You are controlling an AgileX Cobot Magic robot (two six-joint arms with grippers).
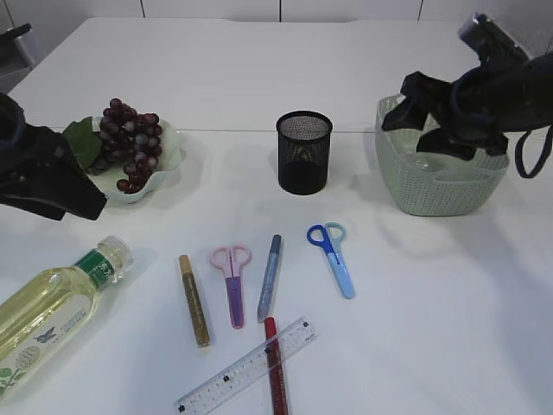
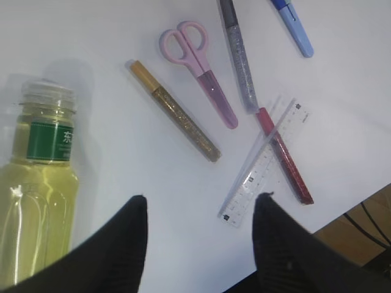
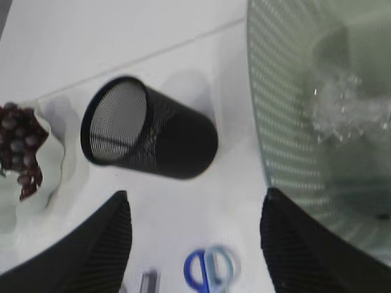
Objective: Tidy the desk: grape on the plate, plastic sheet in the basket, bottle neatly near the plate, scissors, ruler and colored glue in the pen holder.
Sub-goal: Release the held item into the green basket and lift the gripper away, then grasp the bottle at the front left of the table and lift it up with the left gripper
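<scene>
The basket [image 1: 432, 186] at far right holds the crumpled plastic sheet [image 3: 348, 113]; the right hand [image 3: 195, 244] above it is released. The plate [image 1: 164, 164] carries the grapes [image 1: 130, 143]. The mesh pen holder [image 1: 304, 151] looks empty. The white counter [image 1: 432, 303] holds the bottle [image 1: 52, 307], scissors, glue sticks and ruler [image 1: 246, 367]. The left wrist view shows the left hand [image 2: 201, 226] released, empty.

Black metal-mesh pen holder [image 1: 304, 152], woven-look plastic basket [image 1: 432, 186], crinkly clear plastic sheet [image 3: 351, 104].
</scene>
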